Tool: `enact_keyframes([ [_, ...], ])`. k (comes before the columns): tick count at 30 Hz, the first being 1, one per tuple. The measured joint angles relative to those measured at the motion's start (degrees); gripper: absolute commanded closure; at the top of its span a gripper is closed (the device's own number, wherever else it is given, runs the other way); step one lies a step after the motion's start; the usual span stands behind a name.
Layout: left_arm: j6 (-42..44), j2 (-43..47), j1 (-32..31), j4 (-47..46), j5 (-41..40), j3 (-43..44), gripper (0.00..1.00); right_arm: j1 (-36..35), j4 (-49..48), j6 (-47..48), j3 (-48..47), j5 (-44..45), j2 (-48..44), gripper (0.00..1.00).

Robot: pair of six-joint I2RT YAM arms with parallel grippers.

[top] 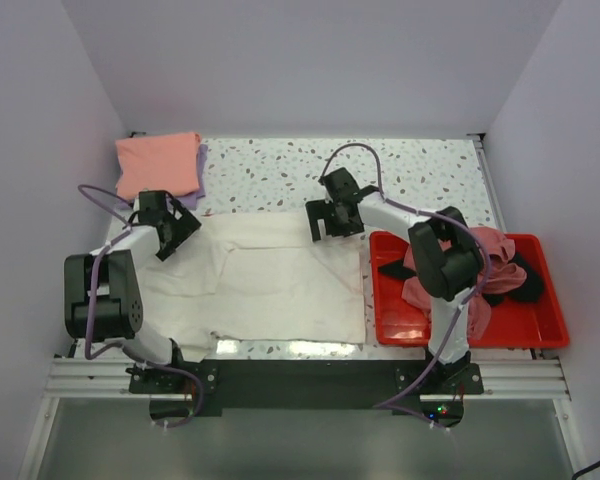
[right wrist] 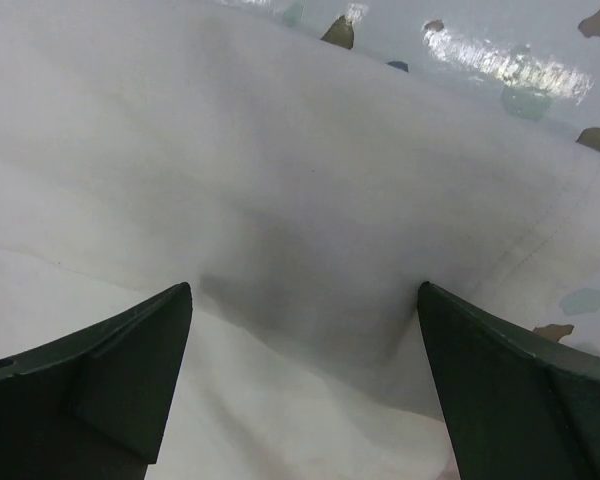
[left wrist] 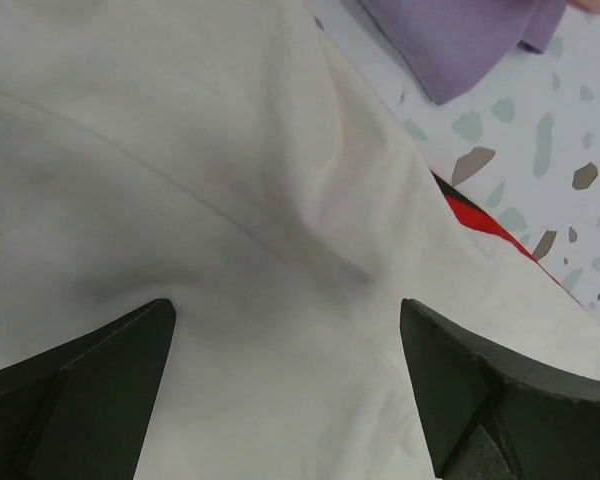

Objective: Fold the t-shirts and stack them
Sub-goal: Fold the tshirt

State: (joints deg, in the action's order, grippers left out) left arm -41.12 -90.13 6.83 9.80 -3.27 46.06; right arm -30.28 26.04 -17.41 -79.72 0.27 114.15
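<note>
A large cream-white t-shirt lies spread flat across the middle of the table. My left gripper is open just above its far left part; the cloth fills the left wrist view between the fingers. My right gripper is open over the shirt's far right edge, with cloth under it. A folded salmon-pink t-shirt rests on a lavender t-shirt at the far left; the lavender one shows in the left wrist view. Dusty rose and black t-shirts lie in the tray.
A red plastic tray stands at the right near the table's front edge, just off the cream shirt's right side. A red strip peeks out beside the cream cloth in the left wrist view. White walls surround the speckled table.
</note>
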Motion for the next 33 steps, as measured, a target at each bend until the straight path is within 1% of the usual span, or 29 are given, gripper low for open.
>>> enact_keyframes([
  [8, 0.9, -5.5, 0.9, -3.4, 0.2, 4.8, 0.0, 1.9, 0.2, -0.6, -5.2, -0.2, 3.8, 0.01],
  [21, 2.8, -11.7, 1.4, -4.4, 1.0, 11.6, 0.0, 3.2, 0.1, -0.5, -11.0, -0.4, 7.6, 0.01],
  [26, 2.8, -11.3, 1.4, -3.9, 1.2, 11.6, 0.0, 3.5, 1.3, 0.3, -12.1, -0.8, 8.0, 0.01],
  [28, 2.8, -10.4, 1.5, -2.1, 0.9, 11.6, 0.0, 3.7, 2.3, 0.9, -12.9, -0.8, 8.2, 0.01],
  [30, 2.8, -8.4, 1.6, 0.5, 0.6, 11.6, 0.0, 4.0, 3.4, 1.8, -13.6, -0.9, 8.2, 0.01],
  [33, 2.4, -2.5, 1.6, 3.4, 0.0, 11.3, 0.0, 4.2, 4.0, 2.8, -13.9, -1.3, 7.1, 0.01],
])
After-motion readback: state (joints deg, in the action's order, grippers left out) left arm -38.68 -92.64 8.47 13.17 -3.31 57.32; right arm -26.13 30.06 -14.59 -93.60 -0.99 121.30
